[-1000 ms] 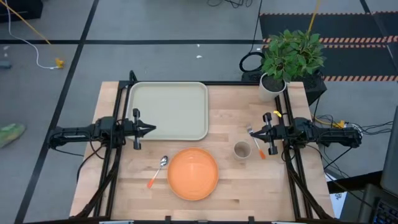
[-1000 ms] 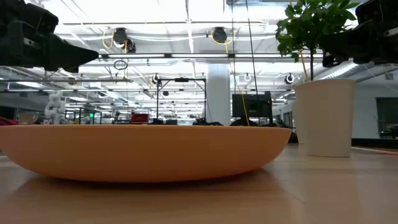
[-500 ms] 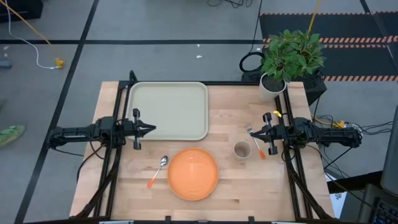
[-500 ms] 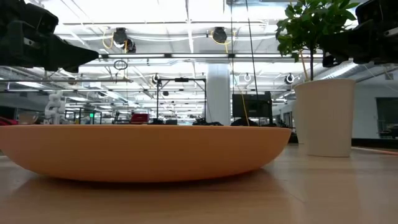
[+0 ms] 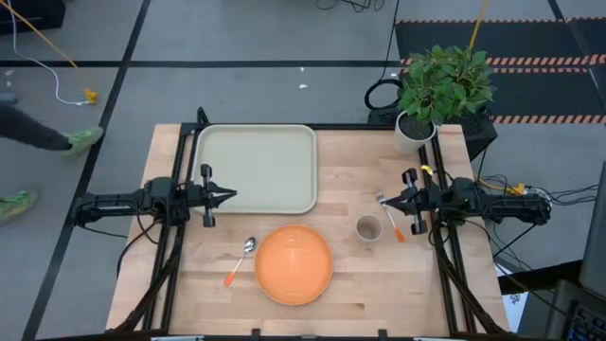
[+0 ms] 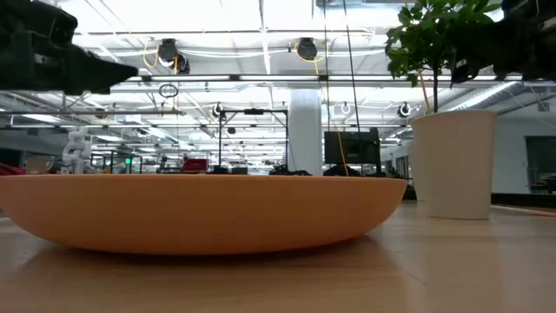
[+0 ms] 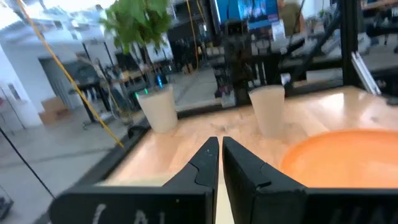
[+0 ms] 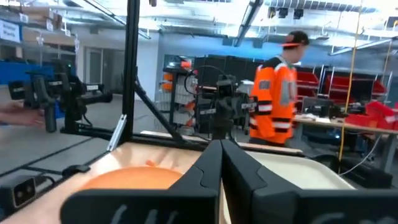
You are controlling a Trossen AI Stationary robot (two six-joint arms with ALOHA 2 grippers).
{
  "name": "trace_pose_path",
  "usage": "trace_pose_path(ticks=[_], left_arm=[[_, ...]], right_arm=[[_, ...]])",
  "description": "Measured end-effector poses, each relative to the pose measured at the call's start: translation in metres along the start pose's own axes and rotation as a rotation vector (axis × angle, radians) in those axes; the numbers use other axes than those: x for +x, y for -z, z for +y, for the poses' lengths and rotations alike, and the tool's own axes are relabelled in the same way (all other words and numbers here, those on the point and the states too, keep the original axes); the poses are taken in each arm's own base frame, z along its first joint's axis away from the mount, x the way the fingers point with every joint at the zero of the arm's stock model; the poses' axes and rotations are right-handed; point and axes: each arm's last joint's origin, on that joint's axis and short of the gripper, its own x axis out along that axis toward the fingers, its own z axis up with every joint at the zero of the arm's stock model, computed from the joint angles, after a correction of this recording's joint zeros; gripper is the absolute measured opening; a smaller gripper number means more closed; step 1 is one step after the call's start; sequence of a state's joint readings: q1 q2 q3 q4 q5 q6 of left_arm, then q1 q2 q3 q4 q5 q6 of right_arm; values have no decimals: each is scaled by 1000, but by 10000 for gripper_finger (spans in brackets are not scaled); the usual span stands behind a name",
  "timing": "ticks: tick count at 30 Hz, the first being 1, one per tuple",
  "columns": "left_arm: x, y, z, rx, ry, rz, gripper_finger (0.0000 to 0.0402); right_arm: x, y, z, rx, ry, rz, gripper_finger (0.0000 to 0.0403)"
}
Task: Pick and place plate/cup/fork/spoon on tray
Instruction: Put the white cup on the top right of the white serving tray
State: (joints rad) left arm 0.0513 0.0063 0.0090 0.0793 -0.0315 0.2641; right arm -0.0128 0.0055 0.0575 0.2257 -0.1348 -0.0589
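Observation:
The orange plate (image 5: pixel 294 263) lies flat on the table near its front edge and fills the low view (image 6: pixel 200 213). The spoon (image 5: pixel 241 259) lies left of it. The tan cup (image 5: pixel 368 228) stands upright right of the plate, and the fork (image 5: pixel 389 215) lies just beyond the cup. The cream-green tray (image 5: pixel 256 169) lies at the far left. My left gripper (image 5: pixel 232 196) is shut and empty, above the tray's near left edge. My right gripper (image 5: pixel 390 202) is shut and empty, above the fork's tines.
A white pot with a green plant (image 5: pixel 417 128) stands at the far right corner. Black frame rails run along both table sides. A person's leg and green shoe (image 5: pixel 83 140) show on the floor left of the table; a person in an orange vest (image 8: pixel 277 93) stands beyond.
My right gripper has risen a little, and more of the fork's handle shows. A person has stepped into view on the floor left of the table. The tableware has kept still.

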Motion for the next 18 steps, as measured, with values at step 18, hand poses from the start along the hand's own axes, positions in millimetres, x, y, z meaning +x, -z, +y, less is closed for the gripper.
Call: trace_pose_path(ticks=[18], left_arm=[[0, -3, 1, -64, -5, -27, 26]], right_arm=[[21, -89, -7, 185, -34, 106, 0]])
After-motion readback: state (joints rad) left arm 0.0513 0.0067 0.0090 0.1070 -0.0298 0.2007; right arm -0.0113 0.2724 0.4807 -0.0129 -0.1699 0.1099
